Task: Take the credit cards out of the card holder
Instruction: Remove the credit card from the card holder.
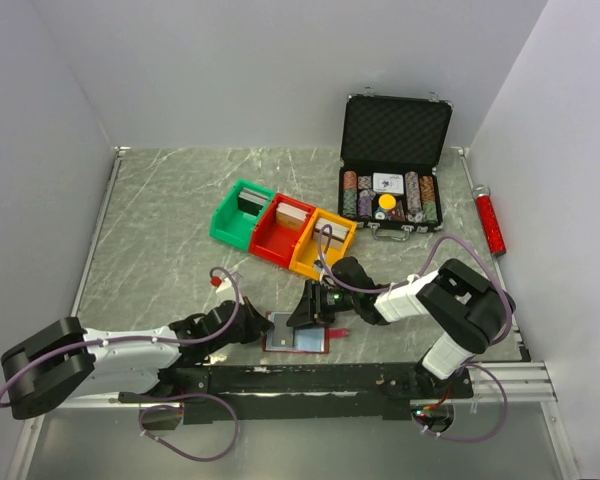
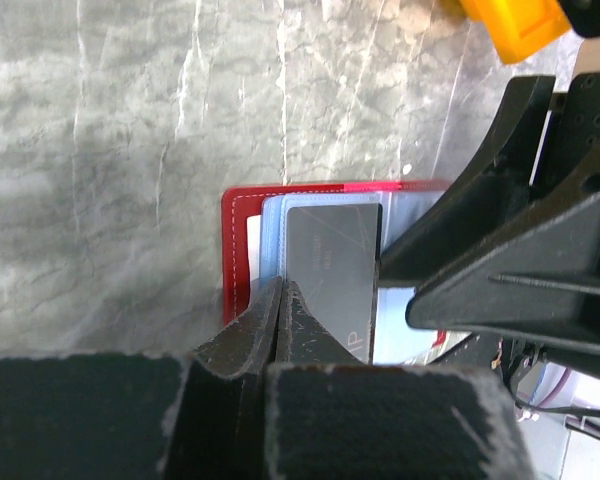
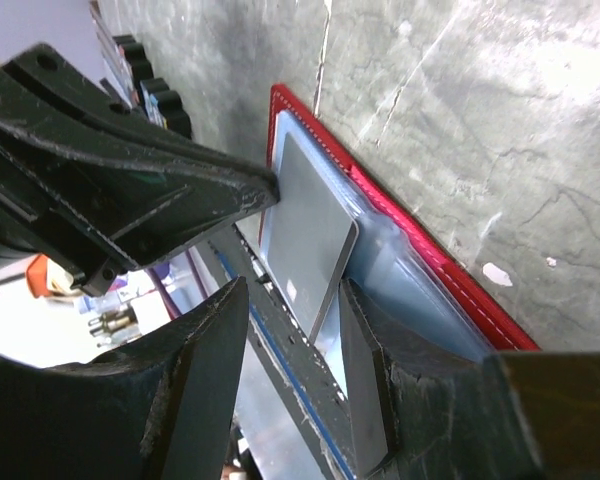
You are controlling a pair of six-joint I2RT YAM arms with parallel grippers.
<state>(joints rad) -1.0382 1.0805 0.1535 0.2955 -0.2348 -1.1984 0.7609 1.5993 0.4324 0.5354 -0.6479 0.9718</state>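
Observation:
The card holder (image 1: 280,335), a dark-red wallet, lies open on the marble table near the front rail. It also shows in the left wrist view (image 2: 238,250) and the right wrist view (image 3: 425,255). A grey credit card (image 2: 332,255) lies over its pale-blue sleeves, one edge raised in the right wrist view (image 3: 305,225). My left gripper (image 2: 280,292) is shut at the card's left edge, at the wallet's left end (image 1: 263,328). My right gripper (image 3: 293,290) is open, with a finger on each side of the raised card edge, at the wallet's far side (image 1: 312,310).
A green bin (image 1: 242,212), a red bin (image 1: 285,228) and a yellow bin (image 1: 323,243) stand in a row behind the wallet. An open black chip case (image 1: 393,160) stands at the back right. A red tool (image 1: 491,222) lies by the right wall.

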